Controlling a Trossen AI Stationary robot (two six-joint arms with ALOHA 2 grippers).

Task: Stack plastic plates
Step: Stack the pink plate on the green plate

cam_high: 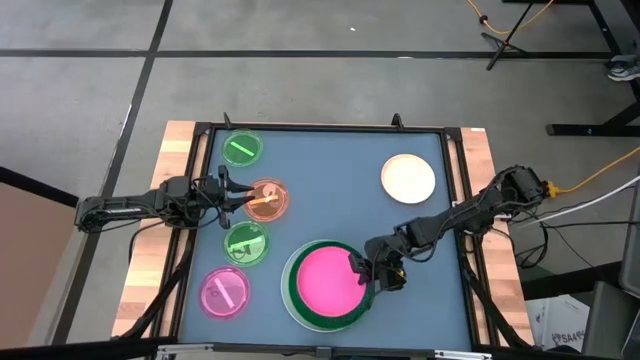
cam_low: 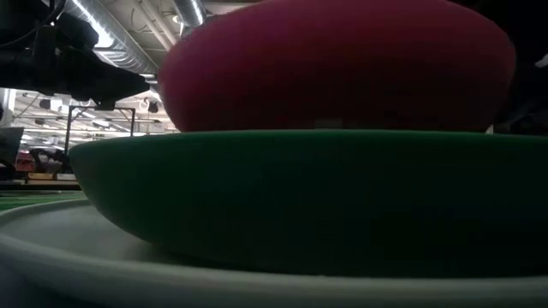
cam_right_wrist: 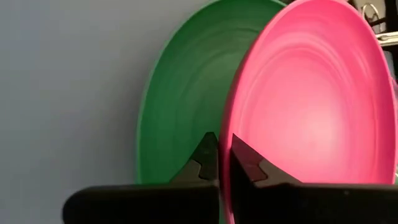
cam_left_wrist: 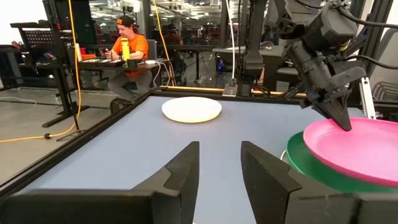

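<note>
the pink plate (cam_high: 324,279) sits on the dark green plate (cam_high: 296,300), which rests on the white plate (cam_low: 103,257) near the front edge of the table (cam_high: 330,170), about midway across. the right gripper (cam_high: 363,272) pinches the pink plate's right rim, its fingers nearly closed on the edge, so the plate tilts a little above the green one. the right arm reaches in from the table's right side, bent low toward the stack. the cream plate (cam_high: 408,178) lies alone at the back right with bare table around it. on the left, two clear green plates (cam_high: 241,149) (cam_high: 246,242), the orange plate (cam_high: 266,199) between them and the magenta plate (cam_high: 225,293) lie close in a column. the left gripper (cam_high: 232,195) is level over the orange plate's left edge, fingers apart and holding nothing, its arm stretched in from the left
</note>
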